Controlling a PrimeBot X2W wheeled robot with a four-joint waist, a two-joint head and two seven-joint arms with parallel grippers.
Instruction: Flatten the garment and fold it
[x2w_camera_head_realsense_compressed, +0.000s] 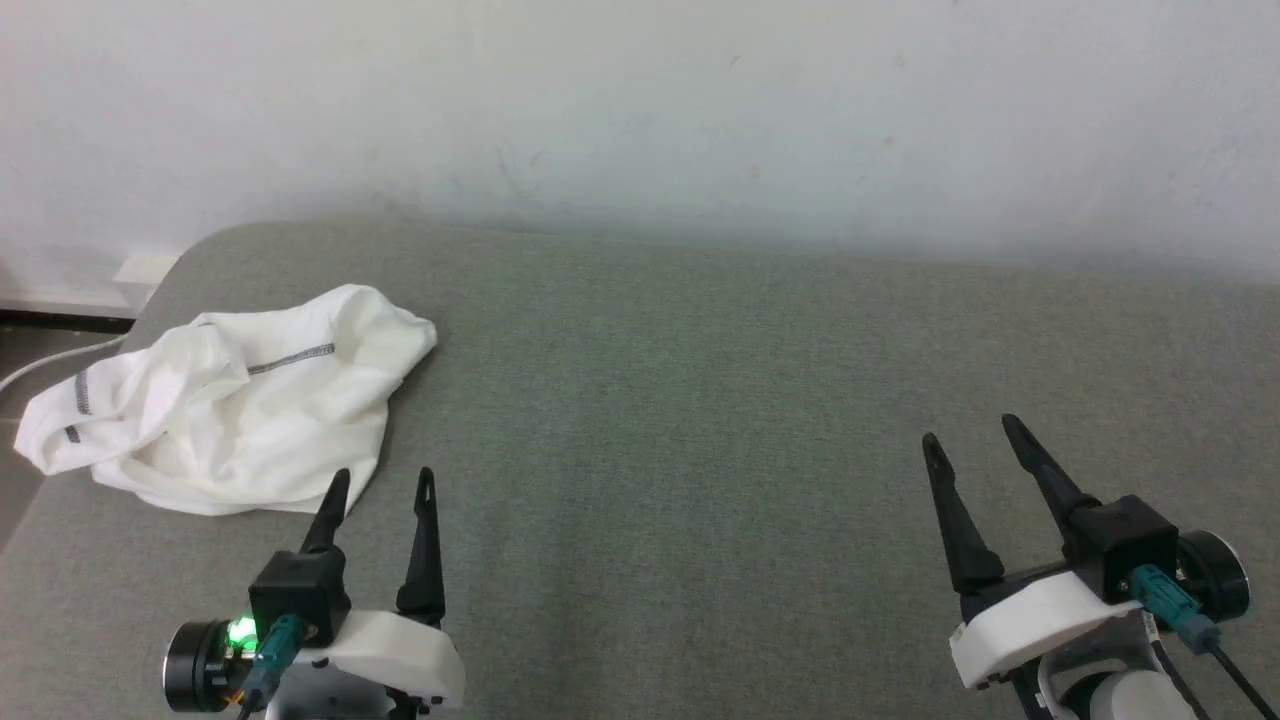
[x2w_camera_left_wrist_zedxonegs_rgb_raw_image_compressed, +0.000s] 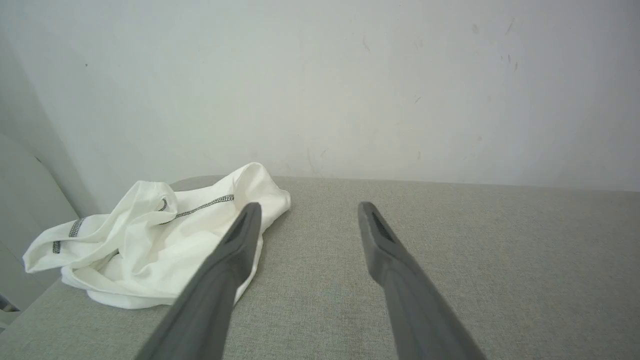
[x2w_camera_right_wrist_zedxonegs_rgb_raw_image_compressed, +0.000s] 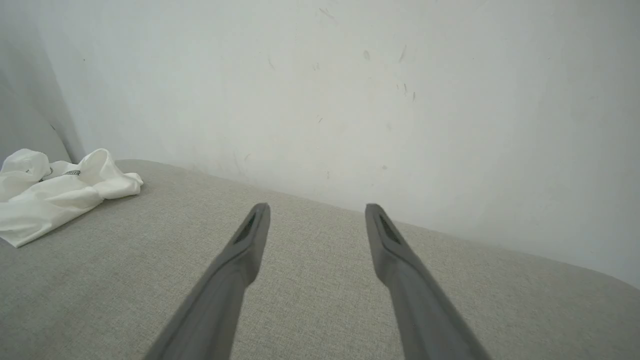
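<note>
Left gripper (x2w_camera_head_realsense_compressed: 383, 476): the two long dark fingers (x2w_camera_left_wrist_zedxonegs_rgb_raw_image_compressed: 220, 280) are spread wide with nothing between them. The tips are held in the air, short of the cloth. They do not touch it.

Right gripper (x2w_camera_head_realsense_compressed: 970, 432): its jaws are equally wide and empty, over bare surface, well apart from the cloth.

Crumpled white T-shirt of thin soft fabric (x2w_camera_head_realsense_compressed: 230, 410), with dark grey zigzag stitching along a seam: it is heaped at the far-left corner of the grey woven padded surface (x2w_camera_head_realsense_compressed: 700, 400). Its left lobe reaches the surface's left edge. A plain pale wall (x2w_camera_head_realsense_compressed: 640, 100) stands behind.

Judgement: flattening has not begun, and the step in hand is the first grasp.

Notes for doing it well:
- Pinch one layer only, low against the padding. A bunched grab would carry the folds along.
- The stitched seam likely marks a shoulder, so use it to find the garment's orientation.
- Draw the heap toward the centre, away from the edge, so that both arms can reach it.
- The thin fabric will probably cling and drag, so lift slightly while pulling.
</note>
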